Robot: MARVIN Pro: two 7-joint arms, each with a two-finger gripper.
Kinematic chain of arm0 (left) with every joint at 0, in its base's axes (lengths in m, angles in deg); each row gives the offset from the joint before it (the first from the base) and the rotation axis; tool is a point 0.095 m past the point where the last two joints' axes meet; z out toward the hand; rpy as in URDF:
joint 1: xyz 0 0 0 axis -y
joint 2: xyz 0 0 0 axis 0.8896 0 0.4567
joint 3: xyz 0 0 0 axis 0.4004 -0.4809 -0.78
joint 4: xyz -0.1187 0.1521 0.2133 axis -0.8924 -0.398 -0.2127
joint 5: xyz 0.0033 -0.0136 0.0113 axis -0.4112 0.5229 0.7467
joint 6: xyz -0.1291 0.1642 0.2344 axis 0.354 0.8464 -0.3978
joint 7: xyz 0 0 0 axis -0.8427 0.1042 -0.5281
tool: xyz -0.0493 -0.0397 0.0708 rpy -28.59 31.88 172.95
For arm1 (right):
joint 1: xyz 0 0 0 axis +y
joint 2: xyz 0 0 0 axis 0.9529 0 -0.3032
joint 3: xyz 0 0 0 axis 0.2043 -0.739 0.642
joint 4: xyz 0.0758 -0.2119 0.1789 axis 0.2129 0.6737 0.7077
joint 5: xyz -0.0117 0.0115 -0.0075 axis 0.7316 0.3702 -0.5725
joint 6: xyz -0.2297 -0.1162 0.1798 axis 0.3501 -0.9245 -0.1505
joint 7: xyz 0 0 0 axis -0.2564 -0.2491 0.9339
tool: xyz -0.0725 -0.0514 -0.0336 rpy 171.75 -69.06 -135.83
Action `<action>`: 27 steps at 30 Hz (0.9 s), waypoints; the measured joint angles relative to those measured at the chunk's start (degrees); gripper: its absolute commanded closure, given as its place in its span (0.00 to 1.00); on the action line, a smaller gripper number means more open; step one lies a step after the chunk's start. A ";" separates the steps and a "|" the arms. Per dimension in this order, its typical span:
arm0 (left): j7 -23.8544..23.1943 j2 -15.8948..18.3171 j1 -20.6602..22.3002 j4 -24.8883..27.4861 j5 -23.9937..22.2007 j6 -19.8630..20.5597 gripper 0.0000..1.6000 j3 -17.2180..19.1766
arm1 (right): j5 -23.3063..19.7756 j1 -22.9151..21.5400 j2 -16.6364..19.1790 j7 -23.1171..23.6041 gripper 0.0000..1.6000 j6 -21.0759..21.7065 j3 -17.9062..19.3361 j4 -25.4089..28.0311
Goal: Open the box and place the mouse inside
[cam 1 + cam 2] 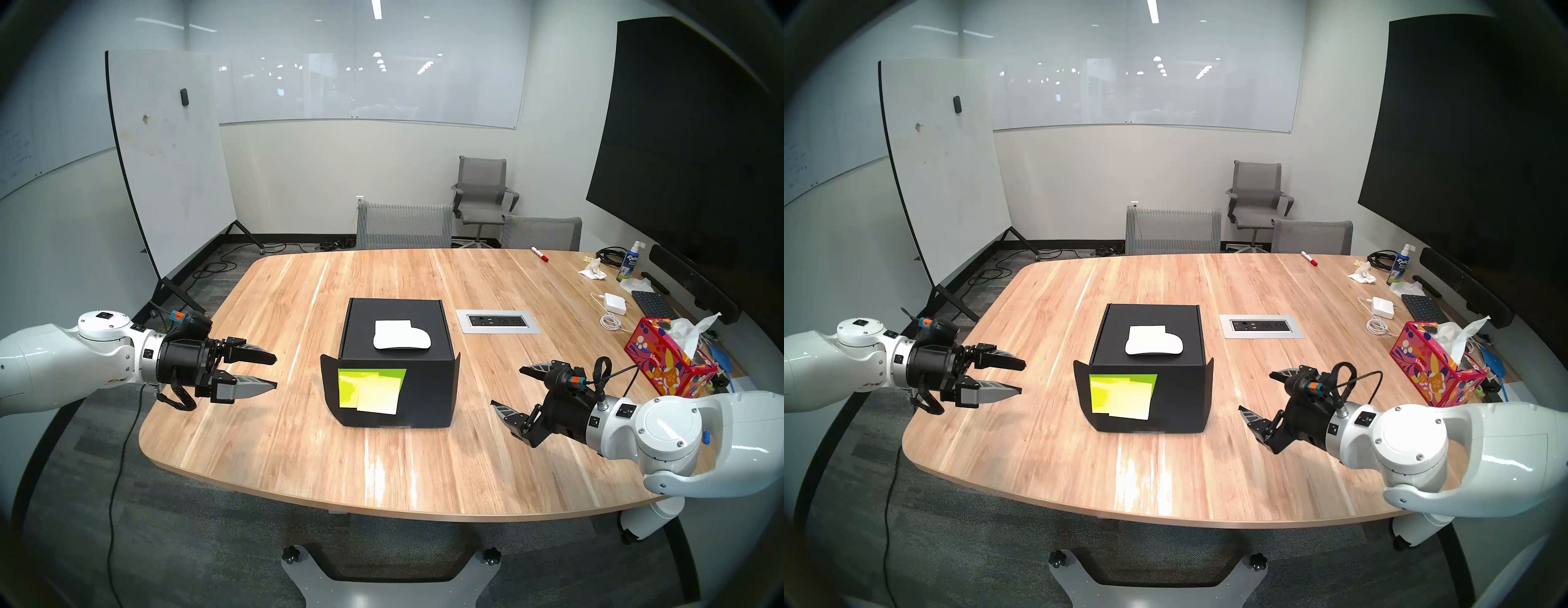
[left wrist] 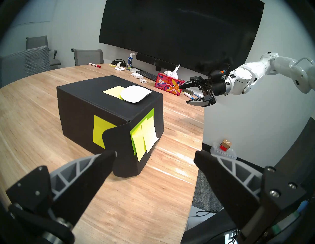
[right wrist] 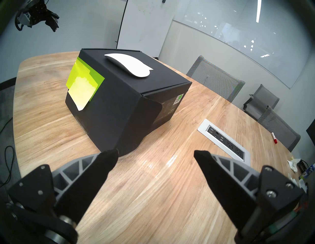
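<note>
- The right gripper hangs above the table, jaws wide and empty, well right of the box.
- The left gripper hangs likewise, wide and empty, left of the box.
- The closed box sits between them.
- The mouse lies on its lid, clear of both grippers.

Glossy white arm shells; black wrists with looped cables, orange-blue tags; black hands, grey ribbed fingers, silver screws
</note>
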 measured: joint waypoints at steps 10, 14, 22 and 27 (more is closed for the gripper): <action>0.00 0.00 0.01 0.00 0.00 -0.01 0.00 -0.05 | -0.01 0.02 0.00 0.00 0.00 0.00 -0.01 0.00; 0.00 0.00 0.01 0.00 0.00 -0.02 0.00 -0.07 | -0.01 0.02 0.00 0.00 0.00 0.00 -0.01 0.00; 0.00 0.00 0.01 0.00 0.00 -0.03 0.00 -0.09 | -0.02 0.03 0.00 0.00 0.00 0.00 -0.01 0.00; 0.00 0.00 0.02 0.00 0.00 -0.03 0.00 -0.11 | -0.02 0.04 0.00 0.00 0.00 0.00 -0.01 0.00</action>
